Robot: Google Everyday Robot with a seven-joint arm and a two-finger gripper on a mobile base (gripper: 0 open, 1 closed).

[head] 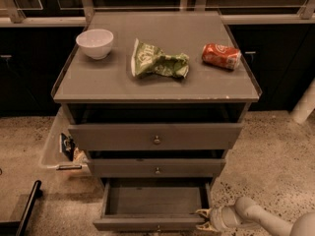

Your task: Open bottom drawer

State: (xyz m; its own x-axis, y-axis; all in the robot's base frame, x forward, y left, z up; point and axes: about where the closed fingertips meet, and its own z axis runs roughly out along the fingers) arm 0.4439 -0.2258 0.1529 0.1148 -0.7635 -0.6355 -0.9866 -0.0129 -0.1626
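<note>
We see the slim grey wooden bottom drawer (155, 203) standing pulled out near the floor, its bare inside open to view. Our hand (204, 219) sits low on the right, at the drawer's right front corner; whether it is clenched or released we cannot tell. On the grey surface (157, 85) above rest a white round bowl (95, 43), a crumpled green bag (158, 62) and a red can (221, 56) on its side.

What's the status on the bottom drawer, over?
Gripper low, at front right corner of bottom drawer. Drawer pulled well out, inside showing. Nothing seen blocking its front.
</note>
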